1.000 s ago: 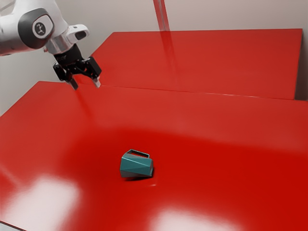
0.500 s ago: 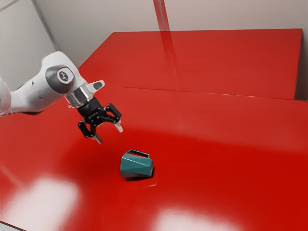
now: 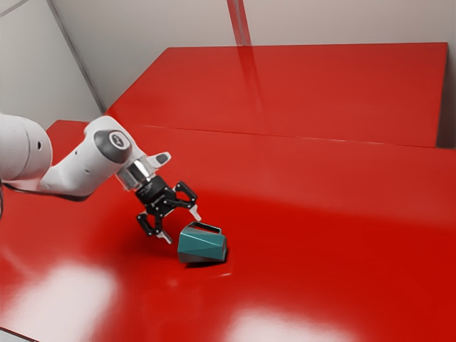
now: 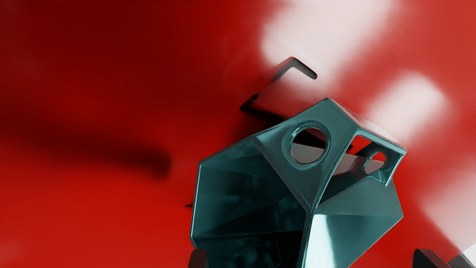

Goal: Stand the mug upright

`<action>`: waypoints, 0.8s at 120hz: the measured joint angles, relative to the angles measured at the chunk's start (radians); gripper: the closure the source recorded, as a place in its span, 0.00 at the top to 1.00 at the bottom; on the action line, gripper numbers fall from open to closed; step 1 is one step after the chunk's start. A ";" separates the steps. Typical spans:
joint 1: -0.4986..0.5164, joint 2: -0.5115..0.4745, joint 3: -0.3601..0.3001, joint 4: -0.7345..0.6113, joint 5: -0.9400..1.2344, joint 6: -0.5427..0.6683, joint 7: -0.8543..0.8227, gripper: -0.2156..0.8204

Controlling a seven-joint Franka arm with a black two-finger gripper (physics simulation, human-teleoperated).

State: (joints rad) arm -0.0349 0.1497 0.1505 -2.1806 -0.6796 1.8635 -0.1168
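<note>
The mug (image 3: 203, 246) is found lying on its side on the red table (image 3: 320, 214), well apart from the edge where a second red surface (image 3: 306, 92) is met. It is not set upright. Its open mouth is turned towards the gripper (image 3: 182, 227), and in the wrist view the dark inside can be seen. The handle (image 4: 334, 119), pierced by round holes, is seen along the mug's upper side in the exterior view.

The gripper is opened wide, and nothing is held by it. It is reached in from the exterior view's left, tilted downwards, and its tips are placed near the mouth end of the mug. Whether the mug is touched by a fingertip cannot be told. White reflections (image 3: 64, 306) are seen on the table.
</note>
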 joint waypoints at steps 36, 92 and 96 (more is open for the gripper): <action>-0.006 0.046 -0.011 0.002 -0.118 0.033 0.005 0.79; -0.030 0.077 -0.030 0.075 -0.141 0.049 0.001 0.15; -0.031 0.076 -0.039 0.081 -0.141 0.051 -0.001 0.13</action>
State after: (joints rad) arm -0.0659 0.2261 0.1119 -2.0995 -0.8202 1.9147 -0.1180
